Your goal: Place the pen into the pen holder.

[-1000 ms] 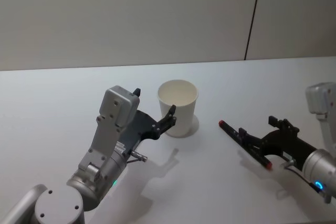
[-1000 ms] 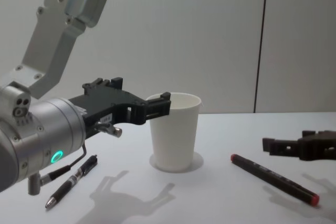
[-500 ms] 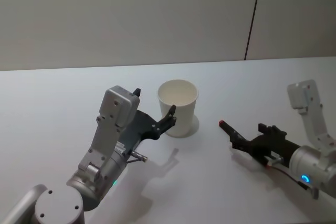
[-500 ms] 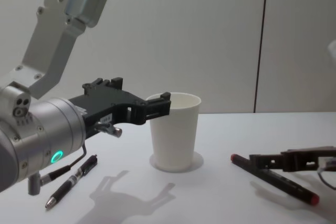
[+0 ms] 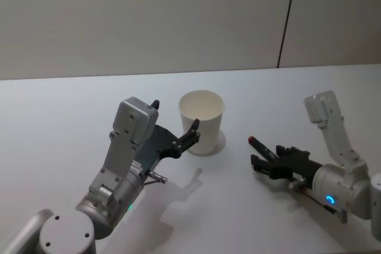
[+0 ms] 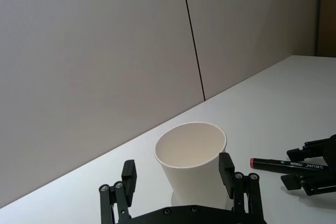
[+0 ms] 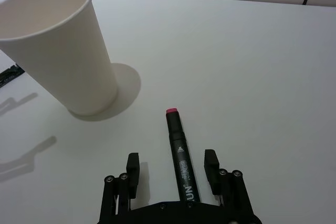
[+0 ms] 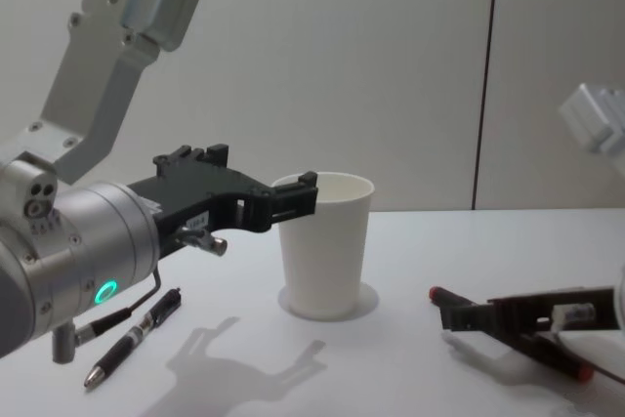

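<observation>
Right wrist view has the pen (image 7: 177, 148) lying flat on the white table (image 7: 252, 51). It is a black marker with a pinkish-red end cap. White print runs along its barrel, and only the letters "UN" can be read next to the gripper body. From the left wrist view the same print looks like "SRUN", preceded by smaller characters too fine to make out.

The pen lies between the 2 fingers of the right gripper (image 7: 171, 163). Its barrel runs back under the gripper body, and its red end points out past the fingertips toward the cup (image 7: 68, 45). It sits closer to 1 finger than the other, with a strip of table showing on each side. The fingers are spread and grip nothing. In the chest view this gripper is low, at table height over the pen, a little to the right of the cup.

The cup stands upright on the table. The left gripper (image 6: 177, 167) hangs at the height of its rim with the fingers wide apart, 1 on either side of the upper wall. Whether either finger touches the paper cannot be told.

A 2nd pen (image 8: 132, 339), slim and black with a silver tip, lies on the table left of the cup, near the left arm.
</observation>
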`<state>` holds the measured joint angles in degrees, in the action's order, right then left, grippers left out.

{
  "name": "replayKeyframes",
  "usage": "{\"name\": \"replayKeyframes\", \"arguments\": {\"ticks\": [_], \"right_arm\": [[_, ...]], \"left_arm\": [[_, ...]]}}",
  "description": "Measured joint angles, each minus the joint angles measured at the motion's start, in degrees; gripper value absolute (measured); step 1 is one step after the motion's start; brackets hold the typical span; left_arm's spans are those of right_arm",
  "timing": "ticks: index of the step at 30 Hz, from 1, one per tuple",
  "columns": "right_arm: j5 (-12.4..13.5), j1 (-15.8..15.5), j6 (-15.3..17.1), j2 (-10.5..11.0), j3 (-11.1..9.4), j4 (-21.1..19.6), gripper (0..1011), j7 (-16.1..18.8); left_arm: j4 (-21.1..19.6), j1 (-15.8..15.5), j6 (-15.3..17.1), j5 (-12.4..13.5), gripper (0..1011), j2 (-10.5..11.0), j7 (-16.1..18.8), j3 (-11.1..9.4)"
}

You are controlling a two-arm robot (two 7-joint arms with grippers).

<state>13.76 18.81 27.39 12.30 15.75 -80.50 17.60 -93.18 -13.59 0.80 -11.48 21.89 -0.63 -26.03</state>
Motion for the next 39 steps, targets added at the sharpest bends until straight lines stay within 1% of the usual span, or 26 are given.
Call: {"name": "replayKeyframes", "arguments": {"ticks": [2, 5, 6, 7, 11, 12, 13, 14, 15, 19, 22, 29, 33, 36, 37, 38, 39], "right_arm": [[-0.49, 0.33, 0.36, -0.26, 0.25, 0.48, 746, 0.04], [-0.96, 0.69, 0.70, -0.51, 0.45, 0.86, 687, 0.04], [-1.31, 0.89, 1.01, -0.64, 0.53, 1.08, 630, -0.01], [-1.47, 1.02, 1.16, -0.72, 0.59, 1.20, 630, -0.05], [-2.53, 1.52, 2.34, -1.10, 0.98, 1.51, 465, -0.66], [-2.53, 1.52, 2.34, -1.10, 0.98, 1.51, 465, -0.66], [-2.85, 1.69, 2.80, -1.20, 1.10, 1.60, 439, -0.92], [-2.99, 1.73, 2.95, -1.25, 1.15, 1.64, 434, -1.03], [-3.12, 1.77, 3.10, -1.28, 1.18, 1.67, 387, -1.14], [-3.78, 1.87, 3.85, -1.47, 1.42, 1.75, 343, -1.67], [-4.16, 1.88, 4.15, -1.55, 1.57, 1.75, 332, -1.92], [-5.35, 1.65, 4.21, -1.51, 1.89, 1.16, 286, -2.37], [-6.28, 1.26, 3.73, -1.31, 2.09, 0.33, 259, -2.68], [-7.28, 0.73, 2.77, -1.05, 2.36, -0.82, 236, -2.99], [-7.47, 0.65, 2.63, -0.99, 2.38, -1.08, 220, -3.05], [-7.64, 0.57, 2.46, -0.92, 2.39, -1.35, 180, -3.07], [-7.82, 0.48, 2.25, -0.86, 2.40, -1.64, 177, -3.12]], "left_arm": [[0.00, 0.00, 0.00, 0.00, 1000, 0.00, 0.00, 0.00], [0.00, 0.00, 0.00, 0.00, 1000, 0.00, 0.00, 0.00], [0.00, 0.00, 0.00, 0.00, 1000, 0.00, 0.00, 0.00], [0.00, 0.00, 0.00, 0.00, 1000, 0.00, 0.00, 0.00], [0.00, 0.00, 0.00, 0.00, 999, 0.00, 0.00, 0.00], [0.00, 0.00, 0.00, 0.00, 1000, 0.00, 0.00, 0.00], [0.00, 0.00, 0.00, 0.00, 999, 0.00, 0.00, 0.00], [0.00, 0.00, 0.00, 0.00, 1000, 0.00, 0.00, 0.00], [0.00, 0.00, 0.00, 0.00, 999, 0.00, 0.00, 0.00], [0.00, 0.00, 0.00, 0.00, 999, 0.00, 0.00, 0.00], [0.00, 0.00, 0.00, 0.00, 1000, 0.00, 0.00, 0.00], [0.00, 0.00, 0.00, 0.00, 1000, 0.00, 0.00, 0.00], [0.00, 0.00, 0.00, 0.00, 1000, 0.00, 0.00, 0.00], [0.00, 0.00, 0.00, 0.00, 1000, 0.00, 0.00, 0.00], [0.00, 0.00, 0.00, 0.00, 1000, 0.00, 0.00, 0.00], [0.00, 0.00, 0.00, 0.00, 999, 0.00, 0.00, 0.00], [0.00, 0.00, 0.00, 0.00, 1000, 0.00, 0.00, 0.00]]}}
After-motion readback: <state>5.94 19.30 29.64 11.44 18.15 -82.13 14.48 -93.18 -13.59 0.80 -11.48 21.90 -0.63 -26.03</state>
